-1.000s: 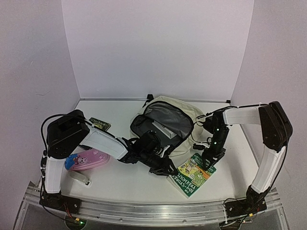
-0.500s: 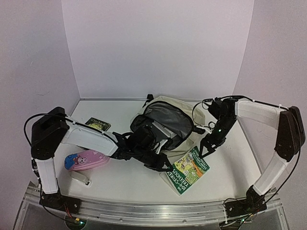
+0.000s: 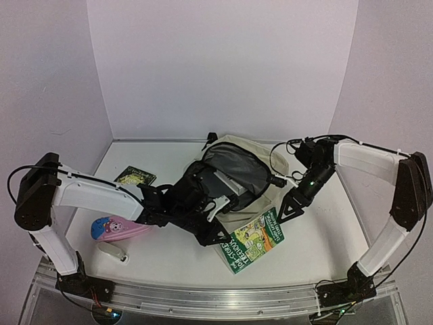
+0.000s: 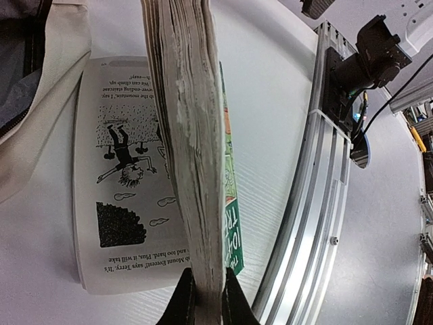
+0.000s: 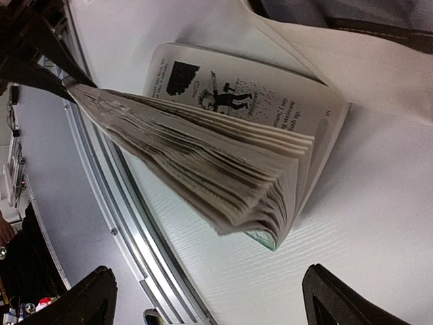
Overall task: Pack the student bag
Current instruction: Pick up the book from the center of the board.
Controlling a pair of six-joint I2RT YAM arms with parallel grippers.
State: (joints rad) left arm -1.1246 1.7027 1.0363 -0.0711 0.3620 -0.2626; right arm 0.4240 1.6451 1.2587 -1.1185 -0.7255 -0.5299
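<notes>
The student bag (image 3: pixel 233 169), cream with a grey lining, lies unzipped at the table's middle; its cream fabric shows in the left wrist view (image 4: pixel 47 74) and the right wrist view (image 5: pixel 352 47). A green paperback book (image 3: pixel 256 233) sits just in front of it. My left gripper (image 3: pixel 216 237) is shut on the book's page block (image 4: pixel 193 135), near its fore edge (image 4: pixel 203 298). The pages are lifted and fanned (image 5: pixel 216 169), while the book's other half lies flat on the table (image 4: pixel 122 169). My right gripper (image 3: pixel 287 207) hovers open by the book's right end (image 5: pixel 210 298), touching nothing.
A pink cartoon pencil case (image 3: pixel 118 227) lies at the left, with a small white item (image 3: pixel 114 252) in front of it and a small dark book (image 3: pixel 135 177) behind. The aluminium rail (image 3: pixel 216 294) runs along the near edge (image 4: pixel 318 203). White walls enclose the table.
My right gripper opened, let go of the book and drew back towards the bag. My left gripper shut on the book's pages and pulled the book left.
</notes>
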